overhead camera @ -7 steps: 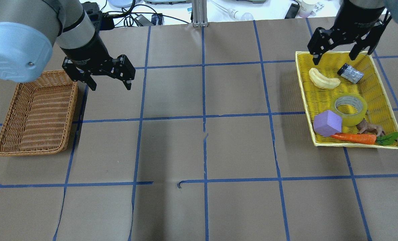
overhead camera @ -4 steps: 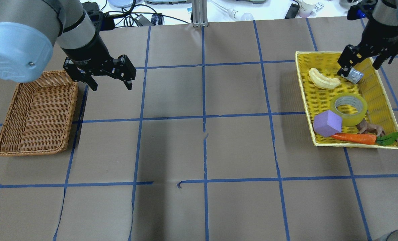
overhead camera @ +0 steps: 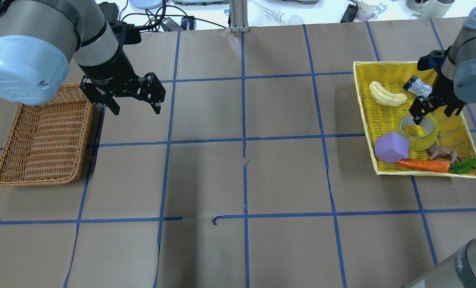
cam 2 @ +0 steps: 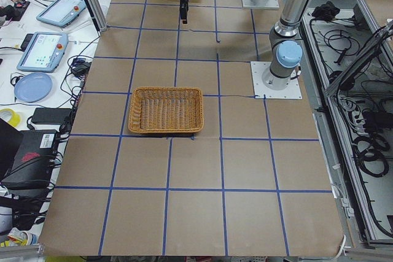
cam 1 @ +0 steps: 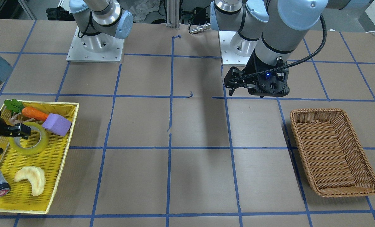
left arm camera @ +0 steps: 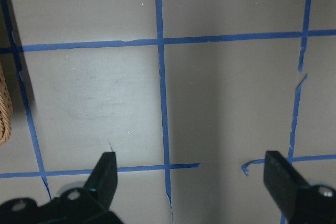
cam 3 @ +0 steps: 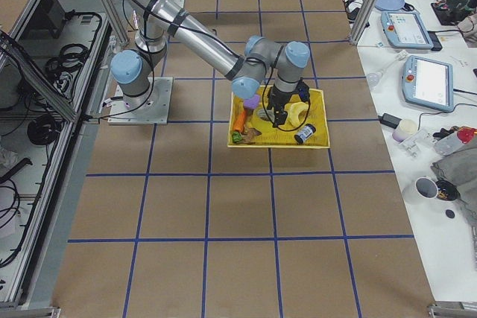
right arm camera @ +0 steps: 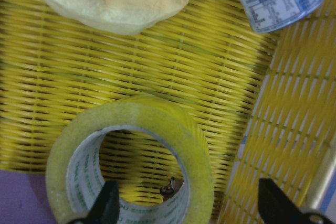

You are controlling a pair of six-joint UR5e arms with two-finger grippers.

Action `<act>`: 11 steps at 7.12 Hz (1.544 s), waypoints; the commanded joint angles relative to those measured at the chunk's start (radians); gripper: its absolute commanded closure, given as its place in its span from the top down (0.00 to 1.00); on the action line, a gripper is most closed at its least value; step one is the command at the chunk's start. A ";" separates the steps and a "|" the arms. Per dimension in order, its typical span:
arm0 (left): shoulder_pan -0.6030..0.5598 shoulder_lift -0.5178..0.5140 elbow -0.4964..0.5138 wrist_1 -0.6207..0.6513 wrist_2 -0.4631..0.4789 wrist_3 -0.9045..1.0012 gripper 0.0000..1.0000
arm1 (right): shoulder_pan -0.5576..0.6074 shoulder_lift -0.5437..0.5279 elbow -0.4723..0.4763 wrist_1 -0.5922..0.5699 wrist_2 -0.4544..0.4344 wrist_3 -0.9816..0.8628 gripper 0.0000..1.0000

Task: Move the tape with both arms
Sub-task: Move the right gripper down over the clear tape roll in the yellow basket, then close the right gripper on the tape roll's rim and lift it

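Observation:
The yellow-green tape (overhead camera: 422, 143) lies flat in the yellow tray (overhead camera: 422, 173), beside a purple block. My right gripper (overhead camera: 433, 115) is open and low over the tape. In the right wrist view, one finger (right arm camera: 105, 208) shows over the ring (right arm camera: 157, 124) and the other (right arm camera: 278, 203) outside it, with the jaws still above the tape. The tape also shows in the front view (cam 1: 32, 150). My left gripper (overhead camera: 137, 108) is open and empty above bare table, just right of the wicker basket (overhead camera: 5, 160). Its wrist view shows open fingers (left arm camera: 105, 177) over blue grid lines.
The tray also holds a purple block (overhead camera: 390, 147), a carrot (overhead camera: 424, 165), a pale crescent (overhead camera: 386, 95), a small grey cylinder (overhead camera: 418, 86) and a brown figurine (overhead camera: 442, 152). The wicker basket holds nothing. Blue tape lines grid the brown table.
My right gripper has moved from the tray's far end, past the grey cylinder, down to above the tape, staying open. My left gripper has shifted slightly.

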 commanded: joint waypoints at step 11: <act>0.001 0.000 -0.001 0.002 0.004 0.000 1.00 | 0.103 -0.054 -0.181 0.040 0.170 0.078 0.00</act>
